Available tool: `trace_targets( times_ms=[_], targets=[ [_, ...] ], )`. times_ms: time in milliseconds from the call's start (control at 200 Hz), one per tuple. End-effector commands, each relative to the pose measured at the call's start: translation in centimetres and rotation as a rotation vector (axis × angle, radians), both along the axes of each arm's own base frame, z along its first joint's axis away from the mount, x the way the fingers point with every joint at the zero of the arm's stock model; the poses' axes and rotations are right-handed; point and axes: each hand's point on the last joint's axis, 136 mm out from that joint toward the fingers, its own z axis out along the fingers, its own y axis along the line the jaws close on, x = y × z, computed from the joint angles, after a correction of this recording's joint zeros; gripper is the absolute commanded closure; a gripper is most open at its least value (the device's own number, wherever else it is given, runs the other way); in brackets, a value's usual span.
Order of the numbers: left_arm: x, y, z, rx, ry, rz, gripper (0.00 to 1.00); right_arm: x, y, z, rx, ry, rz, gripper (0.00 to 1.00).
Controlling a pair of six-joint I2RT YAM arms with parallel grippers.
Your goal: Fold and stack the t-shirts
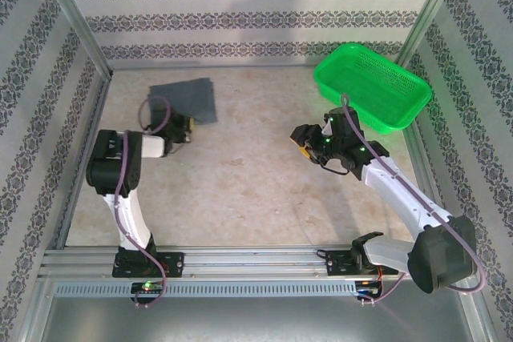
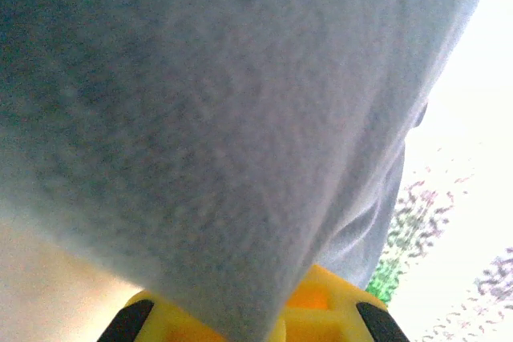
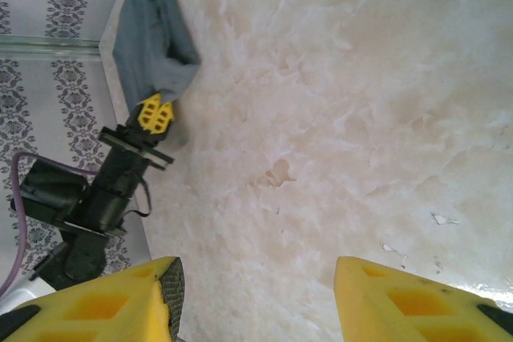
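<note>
In the far left corner of the counter (image 1: pixel 240 190) lies the folded t-shirt (image 1: pixel 188 98). The left gripper (image 1: pixel 184 127), the nearer one, pinches its near edge. The right gripper (image 1: pixel 302 142) hangs half open and empty, well apart toward the right.

A plain slate-grey t-shirt (image 1: pixel 186 100) of thin, soft fabric, without print, is seen folded into a compact, roughly rectangular bundle. It is laid mostly flat at the far left of the tabletop (image 1: pixel 240 182). Its near corner is gathered into a raised fold and pinched by the left pincer (image 1: pixel 184 126).
</note>
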Motion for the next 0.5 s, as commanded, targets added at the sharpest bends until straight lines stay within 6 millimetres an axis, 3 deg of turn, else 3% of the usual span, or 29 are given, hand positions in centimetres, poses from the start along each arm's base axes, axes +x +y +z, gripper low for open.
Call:
trace_targets(
  times_ms=[0, 75, 160, 235, 495],
  targets=[
    [0.4, 3.0, 0.4, 0.066, -0.046, -0.243, 1.0, 0.7, 1.1, 1.2, 0.013, -0.037, 0.034, 0.47],
    [1.1, 5.3, 0.3, 0.07, -0.079, -0.34, 1.0, 1.0, 2.0, 1.3, 0.024, -0.052, 0.062, 0.47],
    [0.5, 8.9, -0.9, 0.117, -0.013, -0.337, 1.0, 1.6, 3.1, 1.8, 0.051, -0.078, 0.097, 0.47],
    [0.7, 10.8, -1.2, 0.125, -0.007, -0.337, 1.0, 2.1, 4.1, 2.4, 0.069, -0.106, 0.121, 0.48],
    [2.3, 13.9, -0.7, 0.2, 0.009, -0.36, 1.0, 3.4, 6.7, 4.6, 0.129, -0.2, 0.185, 0.48]
  ],
)
